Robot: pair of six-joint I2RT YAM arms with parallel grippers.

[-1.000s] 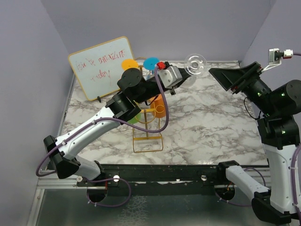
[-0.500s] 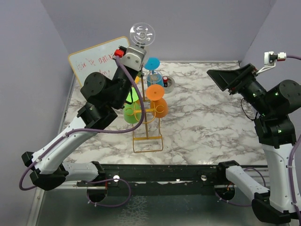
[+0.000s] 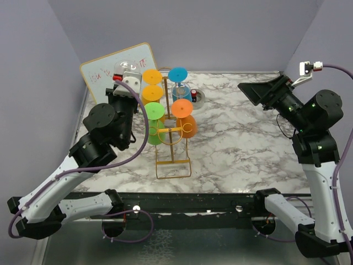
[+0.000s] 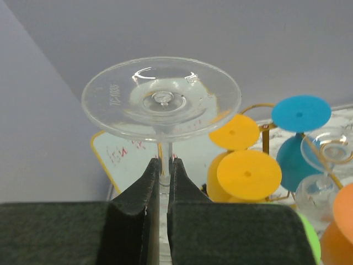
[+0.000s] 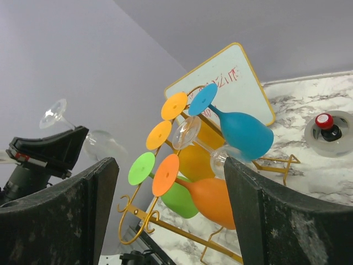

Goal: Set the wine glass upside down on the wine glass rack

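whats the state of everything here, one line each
clear wine glass: upside down, foot on top, stem clamped, not on the rack yet
left gripper: shut on the glass stem
right gripper: open, empty
wine glass rack: upright on the table
coloured glasses: hung upside down on the rack
whiteboard: propped up at the back, red writing on it

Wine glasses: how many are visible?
7. Six hang on the wine glass rack: two yellow, one blue, one clear, one green, one orange. The left gripper holds the seventh glass, clear. Others may be hidden.
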